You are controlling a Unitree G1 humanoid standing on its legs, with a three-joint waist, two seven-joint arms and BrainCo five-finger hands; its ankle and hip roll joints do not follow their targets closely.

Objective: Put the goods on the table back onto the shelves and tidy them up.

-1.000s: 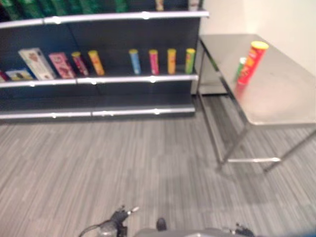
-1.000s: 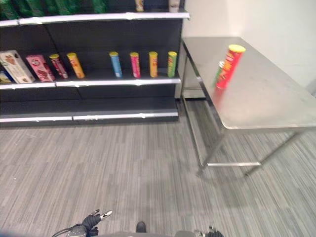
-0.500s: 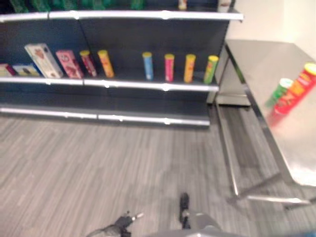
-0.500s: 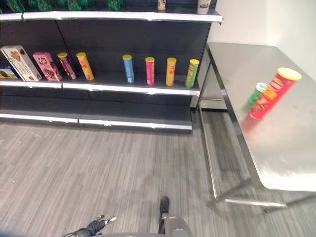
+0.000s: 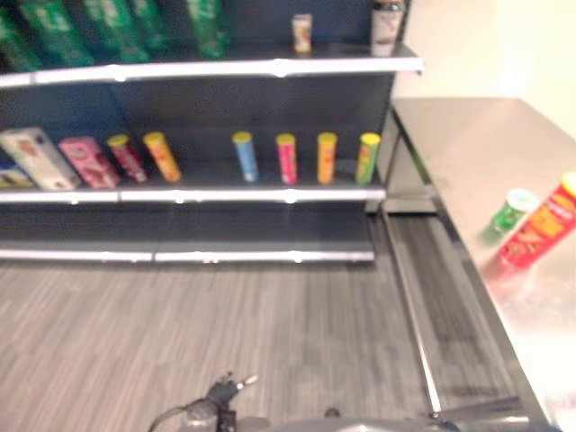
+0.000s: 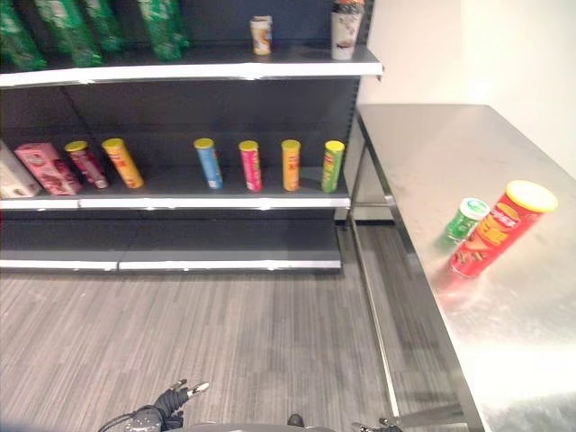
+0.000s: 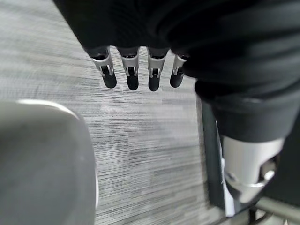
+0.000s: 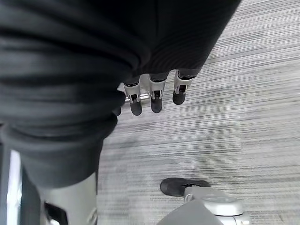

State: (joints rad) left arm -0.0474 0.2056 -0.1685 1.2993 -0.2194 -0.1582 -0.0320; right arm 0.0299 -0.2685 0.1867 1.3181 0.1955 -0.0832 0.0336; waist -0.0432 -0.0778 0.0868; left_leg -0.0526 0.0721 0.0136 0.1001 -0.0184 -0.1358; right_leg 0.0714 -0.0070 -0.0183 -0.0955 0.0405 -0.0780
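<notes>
A tall red tube can with a yellow lid stands on the steel table at the right, with a short green can right behind it. Left of the table is the dark shelf unit. Its middle shelf holds a row of tubes: blue, pink, orange and green. My left hand hangs over the grey floor, fingers straight and holding nothing. My right hand hangs the same way, open over the floor, far from the cans.
Further left on the middle shelf stand a yellow tube, a dark red tube and a pink box. The top shelf carries green bags, a cup and a jar. Table legs stand by the shelf end.
The camera has swung and tilted up, so the top shelf now shows and the table sits at the right edge. The cans and both hands have not moved on their own.
</notes>
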